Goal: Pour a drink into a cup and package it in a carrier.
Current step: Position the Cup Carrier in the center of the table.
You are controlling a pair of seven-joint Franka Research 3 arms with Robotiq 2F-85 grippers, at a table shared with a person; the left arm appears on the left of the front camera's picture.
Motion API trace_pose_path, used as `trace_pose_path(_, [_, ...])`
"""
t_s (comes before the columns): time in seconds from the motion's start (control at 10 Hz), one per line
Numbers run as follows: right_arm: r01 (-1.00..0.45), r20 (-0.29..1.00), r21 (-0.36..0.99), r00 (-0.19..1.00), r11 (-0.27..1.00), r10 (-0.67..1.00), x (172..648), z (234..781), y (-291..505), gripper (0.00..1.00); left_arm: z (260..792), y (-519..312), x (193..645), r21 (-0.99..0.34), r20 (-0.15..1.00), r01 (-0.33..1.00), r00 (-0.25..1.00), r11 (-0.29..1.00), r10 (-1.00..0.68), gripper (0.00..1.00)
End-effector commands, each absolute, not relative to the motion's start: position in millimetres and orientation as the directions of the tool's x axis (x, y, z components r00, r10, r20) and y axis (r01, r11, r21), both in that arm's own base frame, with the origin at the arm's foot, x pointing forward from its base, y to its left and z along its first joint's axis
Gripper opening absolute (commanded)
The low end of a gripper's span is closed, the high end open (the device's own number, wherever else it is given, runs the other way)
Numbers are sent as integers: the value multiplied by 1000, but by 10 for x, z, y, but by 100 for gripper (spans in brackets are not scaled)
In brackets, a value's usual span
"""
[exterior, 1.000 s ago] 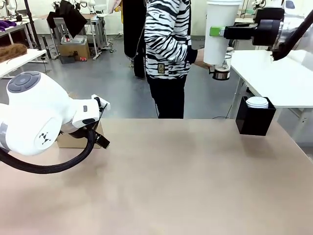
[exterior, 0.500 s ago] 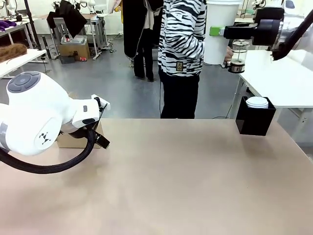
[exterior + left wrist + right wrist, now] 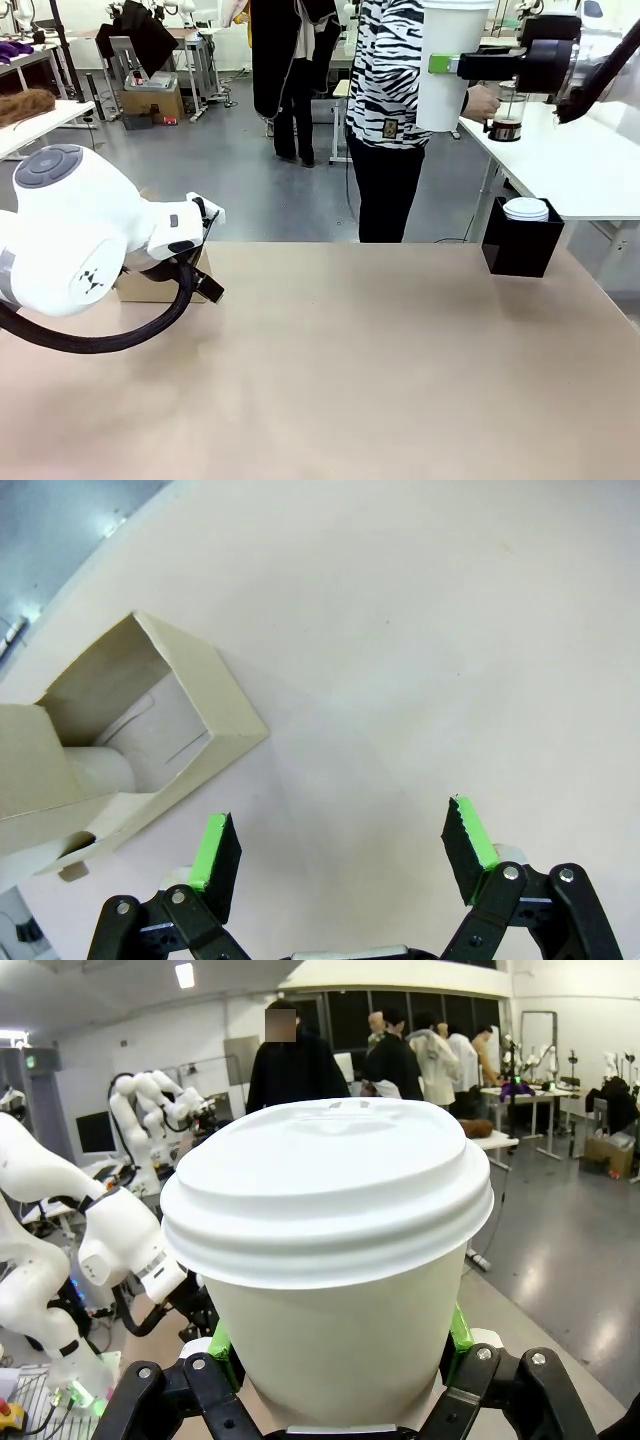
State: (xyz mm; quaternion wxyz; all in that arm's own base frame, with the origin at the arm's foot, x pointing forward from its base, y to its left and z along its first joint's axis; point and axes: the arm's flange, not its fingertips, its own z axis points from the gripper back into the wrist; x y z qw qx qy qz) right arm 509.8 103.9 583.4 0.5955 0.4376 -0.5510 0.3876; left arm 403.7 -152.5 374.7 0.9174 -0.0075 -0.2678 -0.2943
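Fingers (image 3: 216, 852) of the left gripper (image 3: 342, 852) stand wide apart over bare table (image 3: 400, 630), holding nothing. The carrier (image 3: 150, 720) lies at the upper left of that wrist frame, up-left of the fingers and apart from them. It is brown cardboard, cut off by the edge, and something pale and rounded inside is hard to make out. In the front view the arm hides most of it. At the upper right, the right gripper (image 3: 446, 65) clamps the white lidded cup (image 3: 450, 85), its top cropped. Just right, a person's hand (image 3: 481, 102) holds a jug (image 3: 506, 108) of dark drink (image 3: 505, 129). A black box (image 3: 518, 250) sits below.
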Motion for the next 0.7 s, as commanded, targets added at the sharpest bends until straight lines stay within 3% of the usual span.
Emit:
trace_pose_path(0.0, [-946,997,77,74,314,-21,5105,5878,1059,86,4107,-1558,3992,139,481,508,716,850,-507,100])
trace_pose_path(0.3, [-946,997,77,74,314,-21,5105,5878,1059,86,4868,-1516,3978,79,430,442,794,893,-431,100])
trace_pose_path(0.6, [-946,997,77,74,314,-21,5105,5878,1059,86,5508,-1310,4234,47,374,266,889,963,-263,100])
